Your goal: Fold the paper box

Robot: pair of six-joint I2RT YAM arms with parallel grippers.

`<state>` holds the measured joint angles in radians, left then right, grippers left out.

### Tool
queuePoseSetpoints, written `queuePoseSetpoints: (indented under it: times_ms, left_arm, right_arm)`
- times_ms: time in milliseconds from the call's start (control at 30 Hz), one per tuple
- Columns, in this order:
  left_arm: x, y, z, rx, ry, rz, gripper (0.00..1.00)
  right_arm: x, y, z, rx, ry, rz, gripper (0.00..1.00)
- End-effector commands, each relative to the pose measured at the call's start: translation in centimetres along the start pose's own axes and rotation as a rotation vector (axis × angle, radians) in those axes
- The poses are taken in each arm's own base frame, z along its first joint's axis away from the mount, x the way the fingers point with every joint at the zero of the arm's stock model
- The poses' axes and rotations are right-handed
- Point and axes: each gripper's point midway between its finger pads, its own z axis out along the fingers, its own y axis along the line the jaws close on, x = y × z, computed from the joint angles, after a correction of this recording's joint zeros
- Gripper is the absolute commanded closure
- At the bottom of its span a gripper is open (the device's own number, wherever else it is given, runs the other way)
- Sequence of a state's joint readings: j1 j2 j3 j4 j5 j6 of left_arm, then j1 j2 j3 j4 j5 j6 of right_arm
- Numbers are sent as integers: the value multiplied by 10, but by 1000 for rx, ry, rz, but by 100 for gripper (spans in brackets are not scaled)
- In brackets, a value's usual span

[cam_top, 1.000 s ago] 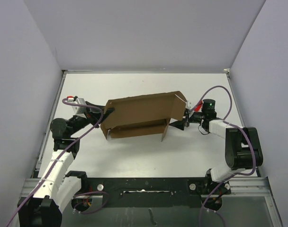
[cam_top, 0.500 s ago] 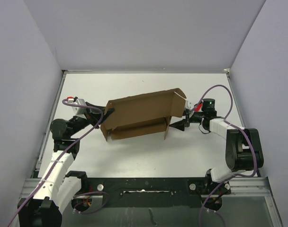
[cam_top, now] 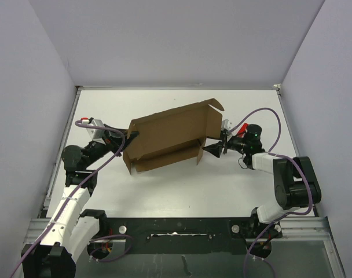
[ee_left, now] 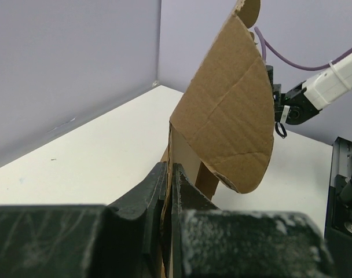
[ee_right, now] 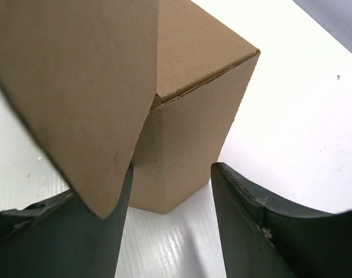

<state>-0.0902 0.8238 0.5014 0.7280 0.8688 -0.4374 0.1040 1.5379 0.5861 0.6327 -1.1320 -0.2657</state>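
White table (cam_top: pixel 164 188), pale lilac walls (cam_top: pixel 176 40) on 3 sides, black frame (cam_top: pixel 182 225) along near edge

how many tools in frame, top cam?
2. Left tool clamps the box at its left edge; right tool is open at the box's right end. None hidden.

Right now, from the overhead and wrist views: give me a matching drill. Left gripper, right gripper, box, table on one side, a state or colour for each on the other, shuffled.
Things:
1. left gripper
2. right gripper
3. paper box
4. table

States:
A. white
B. jaws apart at the box's right end
C. brown, partly folded, a flap raised
D. clamped on the box's left edge

Pairs: 1-D, 2-B, 3-C, 4-A
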Motion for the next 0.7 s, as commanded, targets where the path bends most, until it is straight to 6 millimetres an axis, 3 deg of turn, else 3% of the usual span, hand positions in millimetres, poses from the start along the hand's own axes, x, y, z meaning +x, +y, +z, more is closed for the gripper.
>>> queuePoseSetpoints:
  times_ms: [0, 367, 667]
  left_arm:
    - [-7, 2, -1, -32, -18, 3, 100]
    - [-2, 8, 0, -57, 6, -20, 100]
    - [4, 12, 3, -49, 37, -41, 100]
  right_arm:
    - [-15, -20, 7, 92, -60, -42, 43]
    - [-7, -25, 18, 94, -101, -48, 36]
    - [-8, -30, 31, 58, -137, -45, 39]
